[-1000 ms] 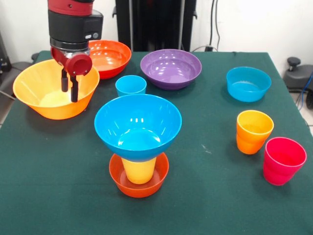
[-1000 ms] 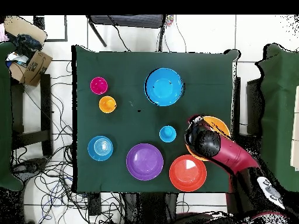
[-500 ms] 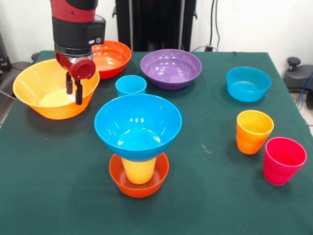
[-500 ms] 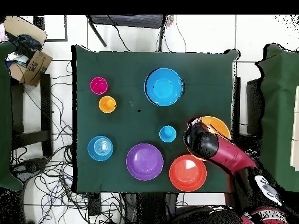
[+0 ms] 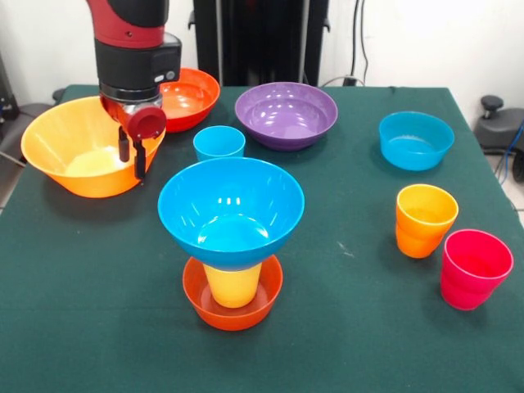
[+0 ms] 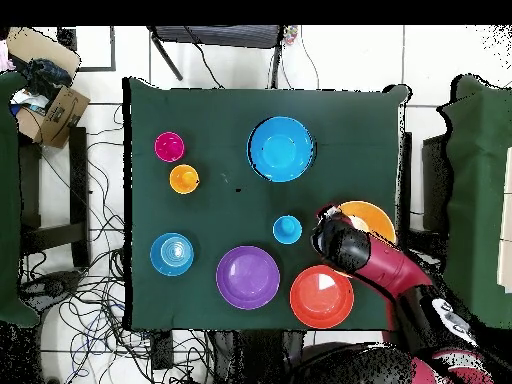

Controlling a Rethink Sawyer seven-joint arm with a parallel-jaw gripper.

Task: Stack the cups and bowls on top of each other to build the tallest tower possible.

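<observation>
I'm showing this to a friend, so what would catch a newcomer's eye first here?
The tower near the table's front: a large blue bowl perched on a yellow cup inside a small red-orange bowl. Next, the red and black arm's claw hanging over the large light orange bowl at left.

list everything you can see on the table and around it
tower: 1, large blue bowl on yellow cup in small red-orange bowl, front centre
light orange bowl: 1, left
red-orange bowl: 1, far left
purple bowl: 1, far centre
teal-blue bowl: 1, right
blue cup: 1, behind tower
orange cup: 1, right
pinkish red cup: 1, near right
table: 1, green cloth
hand: 1, open, over the light orange bowl's rim
</observation>
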